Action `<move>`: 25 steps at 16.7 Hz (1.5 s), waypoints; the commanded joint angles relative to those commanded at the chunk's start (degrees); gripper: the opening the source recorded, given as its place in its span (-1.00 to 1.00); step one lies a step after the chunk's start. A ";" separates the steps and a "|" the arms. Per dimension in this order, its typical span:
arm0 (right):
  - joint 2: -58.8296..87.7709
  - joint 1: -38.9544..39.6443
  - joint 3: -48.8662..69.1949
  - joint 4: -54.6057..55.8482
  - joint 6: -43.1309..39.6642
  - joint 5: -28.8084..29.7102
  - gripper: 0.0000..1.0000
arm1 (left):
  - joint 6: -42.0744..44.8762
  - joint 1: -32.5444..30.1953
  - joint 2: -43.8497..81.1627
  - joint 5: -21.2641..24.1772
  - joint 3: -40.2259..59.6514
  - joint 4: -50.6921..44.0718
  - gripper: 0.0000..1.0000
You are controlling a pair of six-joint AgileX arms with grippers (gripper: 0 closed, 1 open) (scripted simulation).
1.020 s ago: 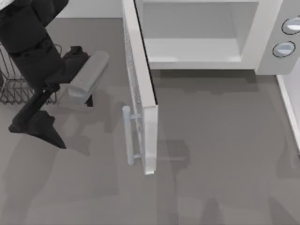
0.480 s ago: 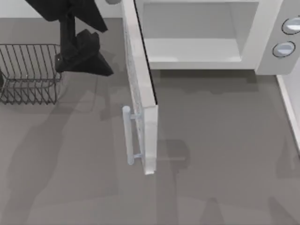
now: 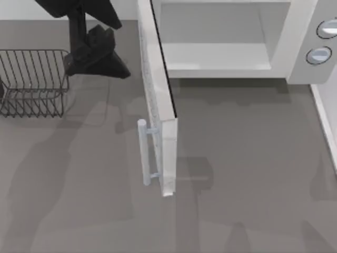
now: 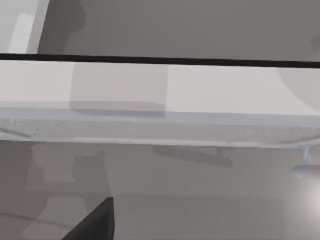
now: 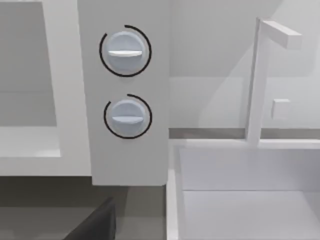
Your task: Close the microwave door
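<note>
The microwave (image 3: 226, 47) stands at the back of the table with its pale cavity showing. The microwave door (image 3: 158, 105) is wide open and juts toward the table's front. Its silver bar handle (image 3: 142, 153) faces left. My left gripper (image 3: 97, 58) hangs at the back left, a short way left of the door's outer face and apart from it. In the left wrist view the door (image 4: 160, 95) runs edge-on across the picture, with the handle (image 4: 305, 165) at one end. A dark part of my right gripper (image 5: 95, 225) looks at the two round knobs (image 5: 125, 82).
A dark wire rack (image 3: 31, 81) sits at the left, just beside my left arm. Two knobs (image 3: 319, 54) mark the microwave's side panel at the right. A white basin with a tall spout (image 5: 255, 85) stands right of the microwave. Grey tabletop lies in front of the door.
My left arm has swung from the rack's front up to the back left, closer to the door's outer face. The door has not moved.
</note>
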 joint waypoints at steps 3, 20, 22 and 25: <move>0.00 0.00 0.00 0.00 0.00 0.00 1.00 | -0.66 -0.89 -0.10 -0.12 -2.23 2.31 1.00; 0.00 0.00 0.00 0.00 0.00 0.00 1.00 | -5.63 -5.65 -0.57 -1.60 -17.38 19.20 0.25; 0.00 0.00 0.00 0.00 0.00 0.00 1.00 | -5.63 -5.65 -0.57 -1.60 -17.38 19.20 -0.06; 0.00 0.00 0.00 0.00 0.00 0.00 1.00 | -5.63 -5.65 -0.57 -1.60 -17.38 19.20 -0.51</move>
